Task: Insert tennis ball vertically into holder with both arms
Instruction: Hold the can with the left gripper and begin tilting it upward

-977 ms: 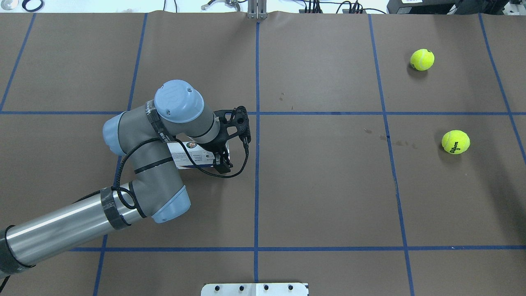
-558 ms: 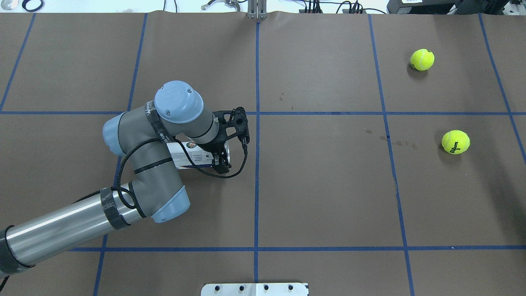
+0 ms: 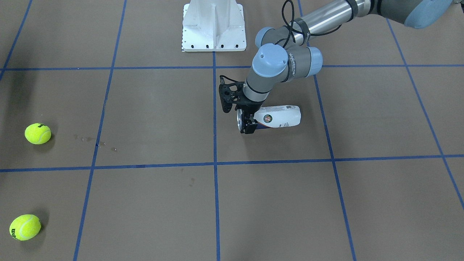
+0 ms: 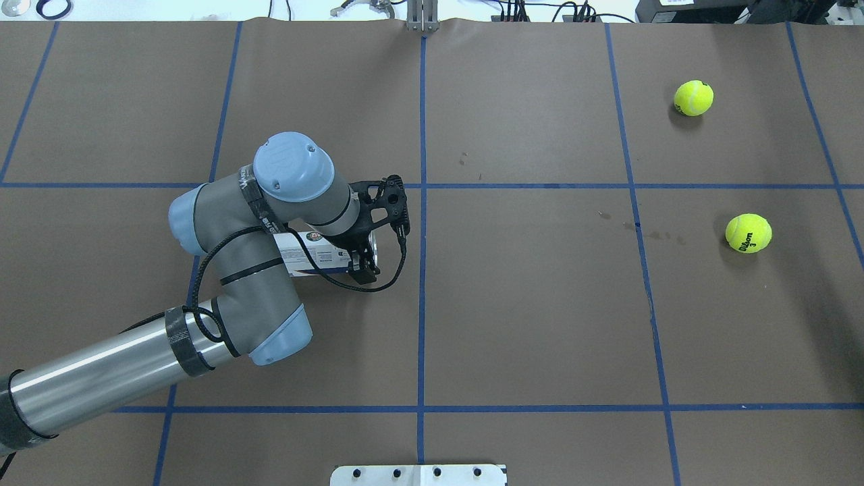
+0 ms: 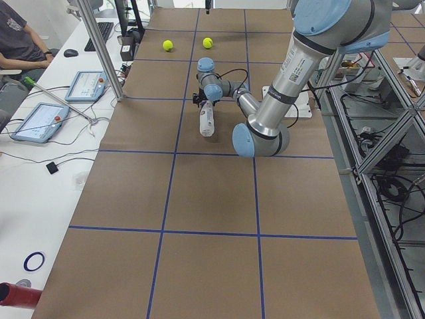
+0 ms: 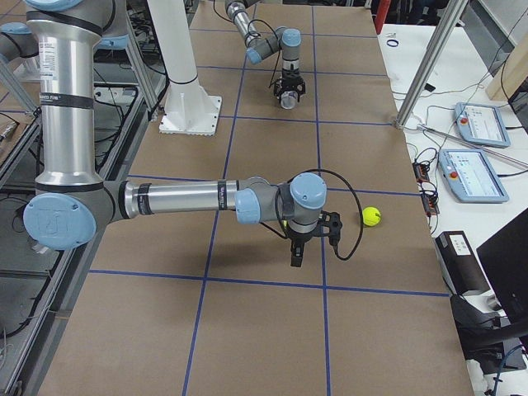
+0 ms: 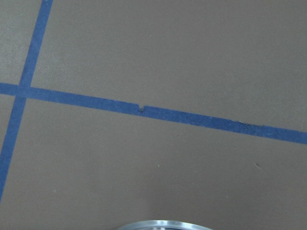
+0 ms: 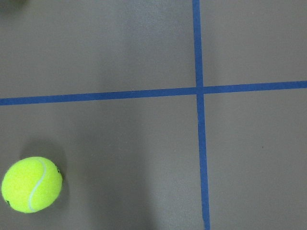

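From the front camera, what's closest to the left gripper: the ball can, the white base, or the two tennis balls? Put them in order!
1. Tennis-ball can: right at the left gripper.
2. White base: at the top.
3. Upper tennis ball and lower tennis ball: far at the view's left edge, the upper one closer.

A robotics lab: a silver robot arm [image 4: 101,378] reaches over a table [image 4: 540,304] papered in brown and squared off with blue tape [image 4: 421,324], beside a white bolted base plate [image 3: 214,25]. Across the table from that base stand aluminium frame posts [image 5: 99,50], two touch-screen pendants [image 6: 474,175] (cabled) on a white bench [image 5: 40,173], and a seated person [image 5: 16,40] near a keyboard [image 5: 101,33].
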